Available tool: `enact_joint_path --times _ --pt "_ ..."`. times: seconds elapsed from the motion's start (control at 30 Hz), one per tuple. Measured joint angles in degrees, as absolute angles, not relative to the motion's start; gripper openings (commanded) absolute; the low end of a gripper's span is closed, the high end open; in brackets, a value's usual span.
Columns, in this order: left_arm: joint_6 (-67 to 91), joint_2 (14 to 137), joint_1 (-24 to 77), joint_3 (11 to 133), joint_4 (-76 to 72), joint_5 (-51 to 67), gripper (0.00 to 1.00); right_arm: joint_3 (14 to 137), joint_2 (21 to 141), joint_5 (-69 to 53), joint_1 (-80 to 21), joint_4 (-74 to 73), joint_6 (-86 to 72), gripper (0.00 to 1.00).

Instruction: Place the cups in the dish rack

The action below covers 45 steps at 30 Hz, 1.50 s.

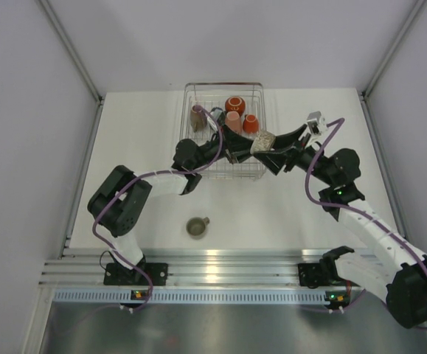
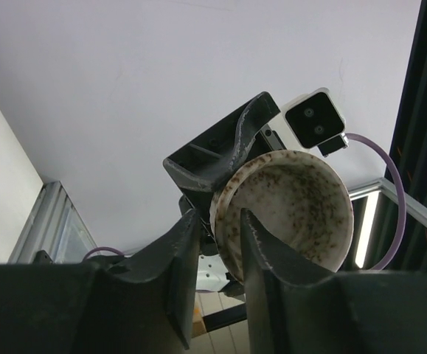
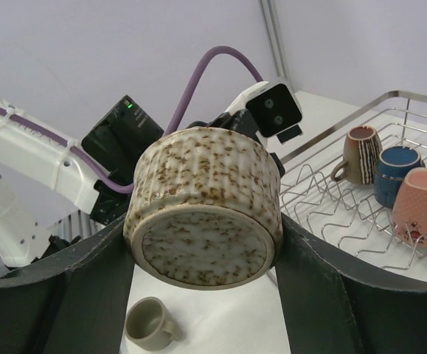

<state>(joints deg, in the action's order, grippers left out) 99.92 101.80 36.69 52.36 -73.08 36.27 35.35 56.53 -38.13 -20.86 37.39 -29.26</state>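
A speckled beige cup (image 1: 262, 142) hangs in the air over the near right corner of the dish rack (image 1: 198, 92), between both grippers. My right gripper (image 3: 204, 230) is shut on its sides, with its base (image 3: 202, 247) toward that camera. My left gripper (image 2: 219, 217) straddles its rim (image 2: 224, 221), one finger inside the mouth (image 2: 294, 203); a thin gap shows at the outer finger. An olive cup (image 1: 197, 227) lies on the table, also in the right wrist view (image 3: 148, 322). In the rack stand two orange cups (image 1: 234, 104), (image 1: 251, 124), a pink one (image 1: 233, 122) and a striped brown one (image 1: 198, 116).
The right wrist view shows the rack's prongs (image 3: 331, 214) with the striped brown cup (image 3: 362, 153), a dark blue cup (image 3: 397, 173) and the pink cup (image 3: 423, 203) at its far side. The left arm reaches in over the rack; the right arm comes in from the right. Side walls enclose the table.
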Motion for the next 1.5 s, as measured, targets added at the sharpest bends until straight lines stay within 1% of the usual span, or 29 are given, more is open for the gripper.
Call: enact_joint_path --times 0.1,0.37,0.47,0.57,0.63,0.77,0.9,1.0,1.13,1.27,1.5 --pt "99.8 101.8 36.6 52.3 -73.2 36.4 0.45 35.4 56.6 -37.1 -20.9 37.5 -28.7 0.00" --pt "98.4 101.8 34.8 49.5 -73.3 36.3 0.48 35.4 57.8 -35.6 -20.9 37.0 -27.7 0.00" --pt "96.8 101.6 32.9 47.8 -73.2 36.4 0.48 37.7 58.3 -34.5 -20.9 32.2 -25.7 0.00" --pt "93.4 100.5 30.1 47.2 -70.8 36.6 0.48 44.0 60.3 -33.0 -20.9 24.0 -22.3 0.00" --pt "88.7 98.3 28.4 47.4 -65.6 36.6 0.48 49.3 62.4 -31.6 -20.9 18.2 -19.6 0.00" --pt "73.1 90.5 26.4 50.9 -45.8 33.6 0.48 60.3 68.0 -28.8 -20.9 5.1 -14.8 0.00" --pt "56.8 82.0 26.5 56.6 -26.7 24.3 0.49 72.1 77.2 -26.2 -20.9 -8.8 -11.0 0.00" --pt "47.2 76.1 26.5 58.3 -17.3 16.3 0.49 79.5 85.3 -23.1 -21.6 -17.9 -9.0 0.00" --pt "38.5 71.8 26.5 58.7 -9.0 7.7 0.49 83.0 92.3 -18.6 -24.3 -27.0 -7.5 0.00" --pt "33.1 70.6 26.5 58.6 -2.9 1.5 0.49 84.1 96.1 -16.0 -27.2 -34.0 -6.7 0.00" --pt "29.3 68.3 26.5 58.0 1.8 -3.4 0.49 87.2 99.6 -12.8 -29.2 -40.3 -5.3 0.00"
